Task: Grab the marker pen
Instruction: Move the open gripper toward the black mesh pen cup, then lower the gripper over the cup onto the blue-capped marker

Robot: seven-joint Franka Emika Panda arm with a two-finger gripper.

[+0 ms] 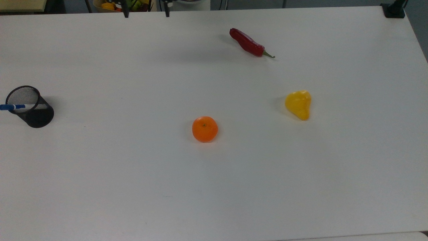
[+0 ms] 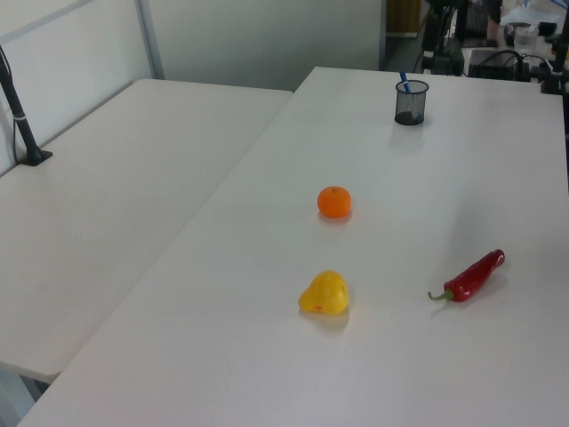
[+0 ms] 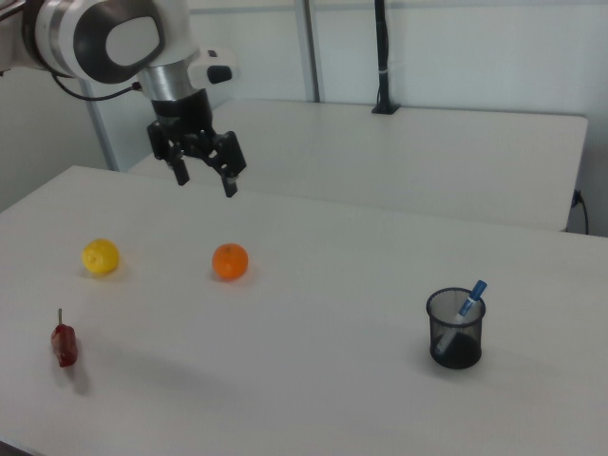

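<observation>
On worktop at the right view's right: pen (image 3: 469, 300) leaning in mesh cup (image 3: 455, 330), cap up, well apart from end effector (image 3: 202, 177), fingers spread, empty, raised at the right view's upper left.

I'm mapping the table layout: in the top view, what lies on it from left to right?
Marker pen in the mesh cup → orange → red chili pepper → yellow pepper.

Arm (image 3: 114, 38) enters from the right view's upper left, wrist angled downward. Gripper (image 3: 203, 180) hangs in the air above the table, fingers (image 3: 229, 185) spread apart, holding nothing. Fingertips (image 1: 126, 14) visible at the top view's upper edge.
</observation>
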